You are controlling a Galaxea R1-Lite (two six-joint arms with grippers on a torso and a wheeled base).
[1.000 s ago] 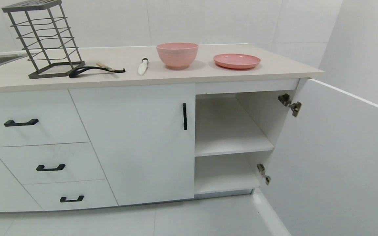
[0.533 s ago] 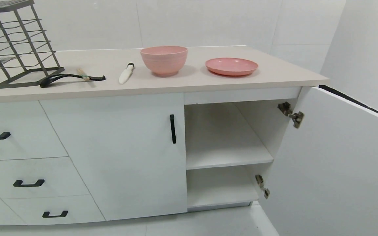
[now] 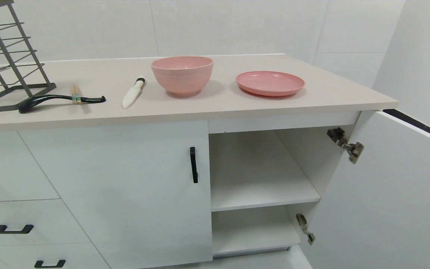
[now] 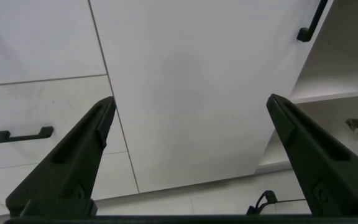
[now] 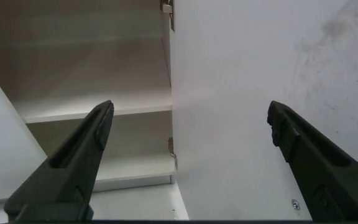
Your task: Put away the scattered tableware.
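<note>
The left gripper [image 4: 190, 102] holds its fingers spread wide with nothing between them, facing the closed door [image 4: 191, 74]. The right gripper [image 5: 190, 107] is just as released and empty, facing the shelf [image 5: 92, 81] and the inner face of the open door [image 5: 260, 93]. Neither touches any tableware.

On the counter [image 3: 330, 93] the bowl [image 3: 182, 74] stands with the plate [image 3: 270, 83] apart at its 3 o'clock and the knife [image 3: 133, 93] near at its 8 o'clock. Farther out at 9 o'clock the ladle [image 3: 60, 99] lies across a wooden stick [image 3: 75, 89], just beside the foot of the rack [image 3: 6, 59].

Judging by this, the task is barely begun. The cabinet stands open and ready, but every piece is yet to be picked up and stored.
</note>
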